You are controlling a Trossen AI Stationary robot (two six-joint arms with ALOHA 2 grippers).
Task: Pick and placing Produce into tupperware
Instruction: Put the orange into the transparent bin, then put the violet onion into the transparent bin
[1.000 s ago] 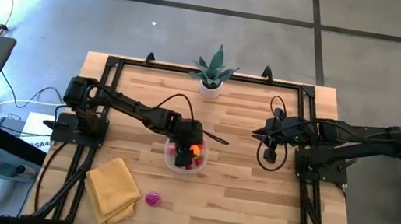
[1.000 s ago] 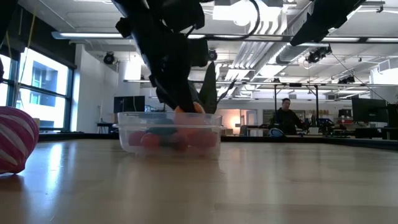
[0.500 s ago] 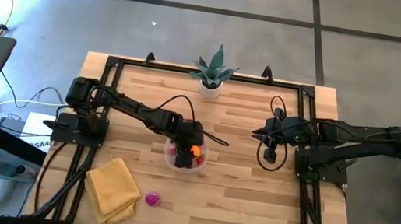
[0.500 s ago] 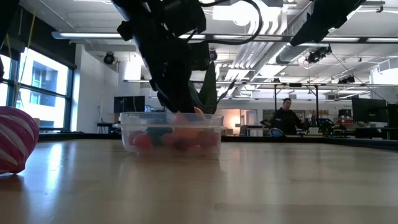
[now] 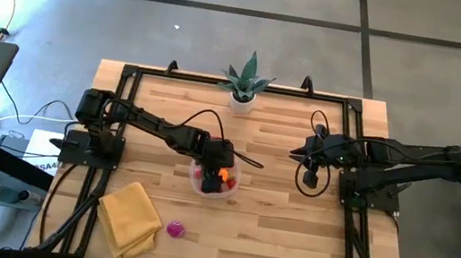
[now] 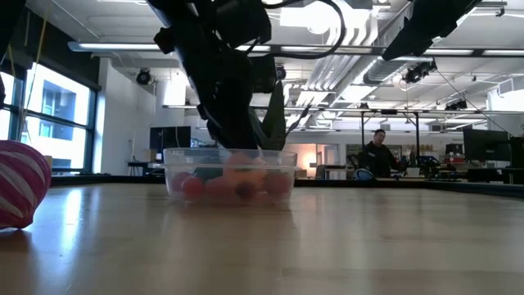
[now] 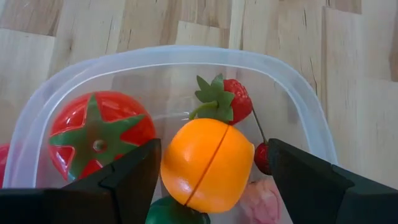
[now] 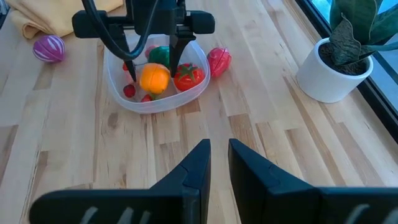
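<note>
The tupperware (image 5: 212, 183) is a clear square container near the table's middle. Inside it lie a tomato (image 7: 99, 137), a strawberry (image 7: 230, 99), an orange (image 7: 208, 165), something green (image 7: 174, 214) and other small pieces. My left gripper (image 7: 212, 144) hangs over it, open, fingers down inside the rim on either side of the orange, which rests on the other produce. A red-pink piece (image 8: 219, 60) lies on the table against the container's far side. A magenta striped ball (image 5: 176, 228) lies near the near edge. My right gripper (image 5: 308, 165) waits shut on the right. My left gripper comes from above, pointing down into the tupperware (image 7: 186, 53). One finger (image 7: 134, 177) stands right against the orange's side (image 7: 171, 168), and I cannot tell whether it touches. The other finger stands clear of the orange.
A folded yellow cloth (image 5: 130, 216) lies at the near left corner, beside the magenta ball. A spiky plant in a white pot (image 5: 244, 86) stands at the far edge. Bare wood stretches between the container and the right arm.
The orange has gone down from rim height, between the left fingers, to rest inside the tupperware on the other produce. The tupperware has slid a little toward the table's right. The left arm has stayed over the container.
</note>
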